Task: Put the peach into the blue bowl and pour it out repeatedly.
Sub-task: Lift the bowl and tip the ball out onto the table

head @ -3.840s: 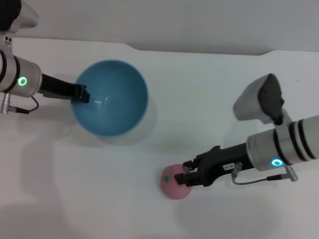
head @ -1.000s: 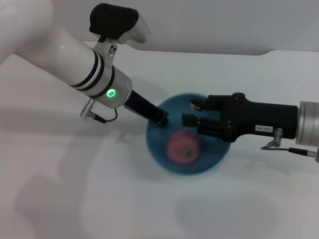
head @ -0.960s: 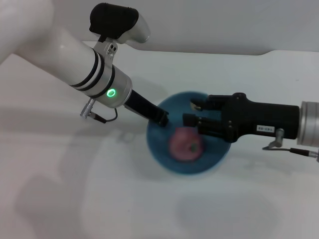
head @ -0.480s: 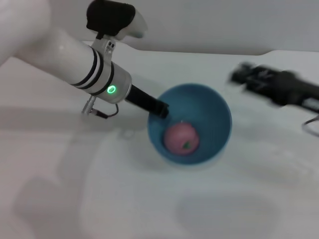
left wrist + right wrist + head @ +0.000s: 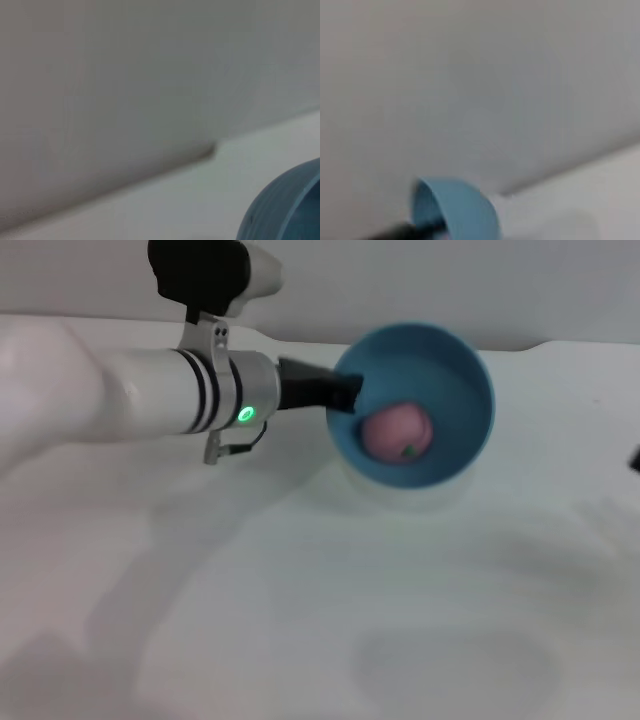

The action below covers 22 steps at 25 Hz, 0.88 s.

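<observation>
Left gripper [image 5: 345, 392] reaches from left, fingers clenched on left rim of blue bowl [image 5: 452, 455], bowl lifted clear of white counter [image 5: 320, 620], toward far side. Peach [image 5: 397, 431] sits inside bowl, just right of fingers, resting low against inner wall. Bowl mouth faces up and slightly near; rolling wrist would likely tip peach over near-right rim. Right gripper out of sight, off right edge; left arm alone placed to pour.
</observation>
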Available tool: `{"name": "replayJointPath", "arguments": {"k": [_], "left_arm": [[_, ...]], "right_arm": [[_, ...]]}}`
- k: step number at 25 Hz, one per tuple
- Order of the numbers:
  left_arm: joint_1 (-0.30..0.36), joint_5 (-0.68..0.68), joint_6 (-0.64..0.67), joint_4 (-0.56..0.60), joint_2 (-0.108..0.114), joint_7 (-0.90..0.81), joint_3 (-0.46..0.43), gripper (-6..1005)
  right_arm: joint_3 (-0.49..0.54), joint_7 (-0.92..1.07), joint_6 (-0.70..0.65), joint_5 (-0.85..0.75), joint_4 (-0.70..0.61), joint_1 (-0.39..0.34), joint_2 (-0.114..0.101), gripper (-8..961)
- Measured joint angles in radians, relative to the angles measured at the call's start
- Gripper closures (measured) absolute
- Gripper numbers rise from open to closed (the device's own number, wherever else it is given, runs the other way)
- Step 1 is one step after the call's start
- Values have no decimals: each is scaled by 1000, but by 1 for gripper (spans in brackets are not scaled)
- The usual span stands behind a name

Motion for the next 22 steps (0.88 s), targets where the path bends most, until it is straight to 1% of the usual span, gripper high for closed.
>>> {"name": "replayJointPath", "arguments": {"k": [3, 5, 9, 10, 11, 13, 14, 15, 16, 17, 18, 19, 21, 22], "left_arm": [[42, 5, -202, 36, 1, 4, 114, 999], [59, 13, -331, 45, 1, 9, 191, 999], [68, 40, -478, 48, 1, 65, 289, 999], [72, 50, -527, 46, 0, 90, 316, 999], [80, 59, -616, 40, -2, 126, 360, 999], [89, 63, -725, 30, -3, 166, 416, 999], [95, 64, -824, 18, -5, 202, 457, 999], [102, 64, -965, -9, -9, 252, 523, 1000], [101, 64, -1050, -33, -10, 282, 563, 1000], [101, 64, -1050, -33, -10, 282, 563, 1000], [96, 62, -1148, -69, -10, 318, 616, 1000], [93, 61, -1186, -84, -11, 331, 636, 1000], [77, 56, -1311, -139, -12, 389, 707, 1000], [72, 56, -1335, -154, -12, 409, 723, 1000]], "right_arm": [[98, 82, -18, -158, -5, -8, -1, 365], [135, 112, -26, -233, -7, -8, -4, 364], [173, 126, -32, -326, -26, -11, -5, 364], [175, 127, -33, -339, -33, -12, -4, 364], [177, 129, -34, -353, -43, -14, -3, 364], [181, 136, -34, -372, -53, -14, -3, 365], [184, 139, -34, -379, -57, -12, -3, 365], [187, 142, -34, -385, -59, -8, -5, 365], [187, 142, -34, -385, -59, -8, -5, 364], [188, 142, -34, -386, -59, -5, -7, 364], [188, 142, -34, -386, -60, -3, -8, 364], [188, 142, -34, -387, -61, 0, -8, 364], [188, 142, -34, -387, -68, 4, -10, 364], [186, 142, -34, -388, -76, 9, -11, 364]]}}
